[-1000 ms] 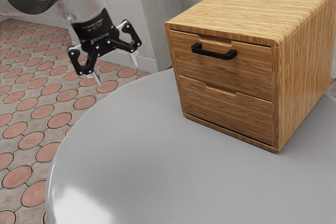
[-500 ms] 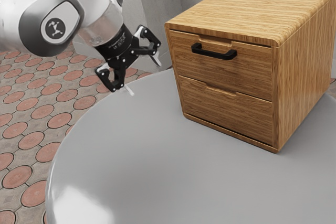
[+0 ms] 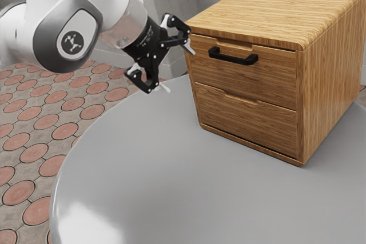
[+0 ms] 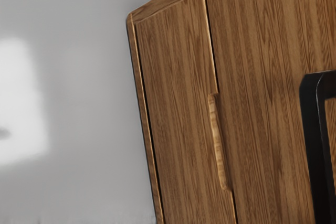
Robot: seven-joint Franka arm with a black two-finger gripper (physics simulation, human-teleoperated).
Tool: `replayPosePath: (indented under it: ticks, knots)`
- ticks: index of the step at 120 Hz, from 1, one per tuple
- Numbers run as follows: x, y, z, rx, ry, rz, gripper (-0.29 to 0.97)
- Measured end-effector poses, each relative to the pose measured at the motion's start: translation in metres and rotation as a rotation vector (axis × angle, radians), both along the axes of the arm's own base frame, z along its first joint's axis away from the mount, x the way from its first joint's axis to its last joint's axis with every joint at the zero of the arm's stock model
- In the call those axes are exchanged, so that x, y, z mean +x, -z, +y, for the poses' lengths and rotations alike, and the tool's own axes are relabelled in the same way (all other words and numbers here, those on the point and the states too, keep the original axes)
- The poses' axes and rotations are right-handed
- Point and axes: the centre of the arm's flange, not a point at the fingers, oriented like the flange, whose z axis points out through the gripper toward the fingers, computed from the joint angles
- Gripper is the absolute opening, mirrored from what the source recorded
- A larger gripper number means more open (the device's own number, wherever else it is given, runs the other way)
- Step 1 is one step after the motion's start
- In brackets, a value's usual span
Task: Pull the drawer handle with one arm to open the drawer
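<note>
Item: wooden cabinet (image 3: 274,7) with two drawers, standing on the round grey surface (image 3: 189,198) toward the exterior view's right.
Upper drawer (image 3: 257,81): shut, its front level with the frame; contents hidden.
Lower drawer (image 3: 246,115): shut, with only a wooden lip pull (image 4: 219,142); contents hidden.
Handle (image 3: 233,56): black horizontal bar near the top of the upper drawer, standing proud of the wood so a grip can close around it; untouched.
Gripper (image 3: 176,69): at the cabinet's front corner on the exterior view's left, level with the upper drawer and near the handle but not on it.
Fingers: apart, holding nothing; one sits high and one low, probably so the horizontal bar fits between them.
Contact: the upper fingertip looks just beside the cabinet's edge; touching or apart cannot be told.
Wrist view: faces the drawer fronts, with the handle (image 4: 320,145) at the frame's edge, so the hand is aimed off the bar.
Stage: approach; pull not yet begun.
Next need: move across to straddle the bar, close, then draw straight out.
Risk: a finger may catch the cabinet corner.
</note>
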Motion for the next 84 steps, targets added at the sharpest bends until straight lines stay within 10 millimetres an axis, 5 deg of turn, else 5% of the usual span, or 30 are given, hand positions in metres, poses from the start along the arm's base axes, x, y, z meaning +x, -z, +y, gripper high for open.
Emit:
replayPosePath:
  ticks: [84]
  knots:
    - [0.031,0.016,-0.023,-0.034,-0.038,-0.009,0.68]
